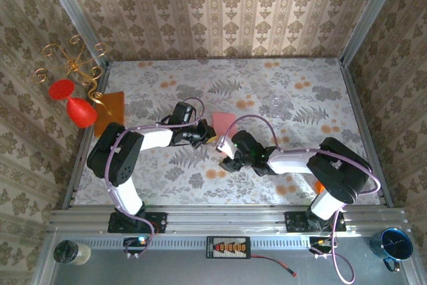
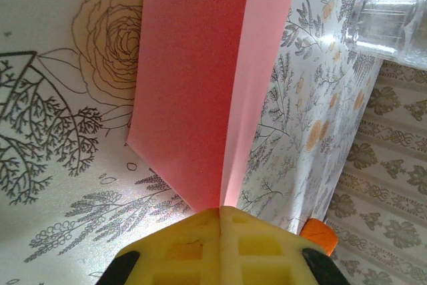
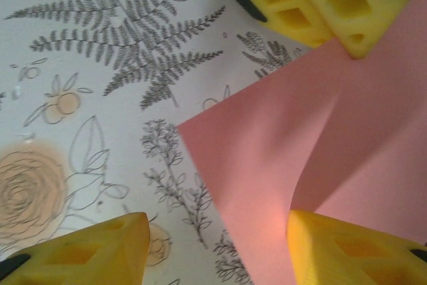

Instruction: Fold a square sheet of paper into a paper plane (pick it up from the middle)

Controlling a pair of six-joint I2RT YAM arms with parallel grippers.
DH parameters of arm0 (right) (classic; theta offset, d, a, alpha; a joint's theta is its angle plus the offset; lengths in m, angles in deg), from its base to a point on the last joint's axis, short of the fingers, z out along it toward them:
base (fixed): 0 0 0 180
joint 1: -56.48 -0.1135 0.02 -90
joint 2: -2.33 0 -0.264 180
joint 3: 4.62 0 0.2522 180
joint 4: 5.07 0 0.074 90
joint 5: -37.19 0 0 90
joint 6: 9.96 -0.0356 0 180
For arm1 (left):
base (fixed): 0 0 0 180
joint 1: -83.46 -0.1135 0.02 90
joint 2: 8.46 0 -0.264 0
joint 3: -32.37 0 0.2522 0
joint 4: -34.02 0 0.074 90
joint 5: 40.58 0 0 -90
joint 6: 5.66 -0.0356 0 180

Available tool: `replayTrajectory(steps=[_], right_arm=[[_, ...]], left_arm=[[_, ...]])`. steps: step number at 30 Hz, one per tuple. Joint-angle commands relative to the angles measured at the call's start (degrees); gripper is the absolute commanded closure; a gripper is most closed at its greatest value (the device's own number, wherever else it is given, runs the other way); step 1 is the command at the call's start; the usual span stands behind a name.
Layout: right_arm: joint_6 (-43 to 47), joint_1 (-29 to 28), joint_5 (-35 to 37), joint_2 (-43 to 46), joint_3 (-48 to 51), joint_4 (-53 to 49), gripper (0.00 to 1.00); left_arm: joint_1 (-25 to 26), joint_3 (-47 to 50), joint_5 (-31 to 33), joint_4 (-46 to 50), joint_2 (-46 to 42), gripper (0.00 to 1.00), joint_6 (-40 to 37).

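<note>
Now the left gripper (image 2: 220, 221) is clamped on the sheet (image 2: 193, 85) at its crease, and the sheet runs straight ahead over the tabletop (image 3: 80, 131). The right gripper (image 3: 217, 248) has its jaws apart at the sheet's near corner, one finger prob. touching it.

There is one square sheet of paper (image 1: 224, 122). Left of it are one orange sheet (image 1: 110, 111), one red goblet (image 1: 75, 103) and one gold stand (image 1: 77, 58). Right of it is one clear glass (image 1: 276, 105). Nearer than it are two arms, the left arm (image 1: 123, 155) and the right arm (image 1: 333, 165), plus one blue mug (image 1: 393, 245) and one jar (image 1: 69, 253).
</note>
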Motion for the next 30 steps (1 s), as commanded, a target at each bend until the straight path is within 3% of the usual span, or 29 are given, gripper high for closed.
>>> replayTrajectory(steps=[1, 14, 30], right_arm=[[1.9, -0.4, 3.5, -1.5, -1.7, 4.9, 0.43], [2.7, -0.8, 7.2, 1.5, 1.2, 8.2, 0.47], [1.5, -0.9, 5.2, 2.6, 1.6, 8.8, 0.68]], left_arm=[[0.1, 0.2, 0.4, -0.1, -1.4, 0.97, 1.0], [0.5, -0.3, 0.4, 0.7, -0.7, 0.97, 0.4], [0.6, -0.3, 0.2, 0.9, 0.0, 0.97, -0.2]])
